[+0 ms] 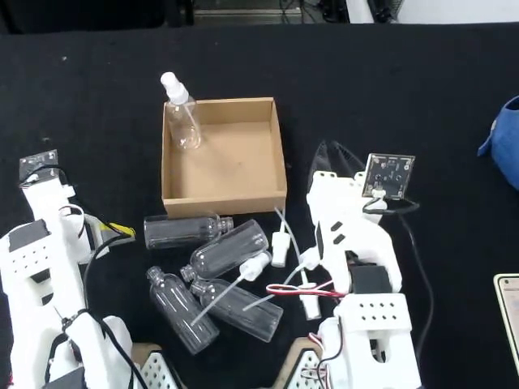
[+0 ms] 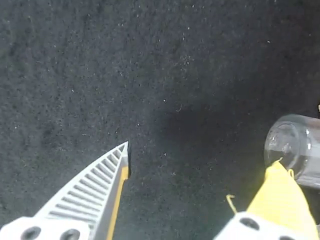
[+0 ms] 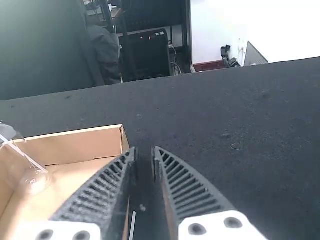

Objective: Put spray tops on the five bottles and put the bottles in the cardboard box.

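Observation:
The cardboard box (image 1: 275,150) stands open mid-table. One clear bottle with a white spray top (image 1: 182,116) leans in its far left corner; the same bottle (image 3: 22,160) shows in the box (image 3: 75,140). Several uncapped clear bottles (image 1: 228,248) lie on the black cloth in front of the box, with loose spray tops (image 1: 280,245) among and beside them. My left gripper (image 1: 113,230) (image 2: 200,170) is open low over the cloth, its yellow-tipped finger (image 2: 280,192) next to a lying bottle's base (image 2: 295,150). My right gripper (image 1: 332,156) (image 3: 144,151) is shut and empty, by the box's right wall.
A blue object (image 1: 504,146) sits at the right edge of the table and a pale card (image 1: 509,312) lies nearer the front. Open black cloth stretches behind and to the right of the box.

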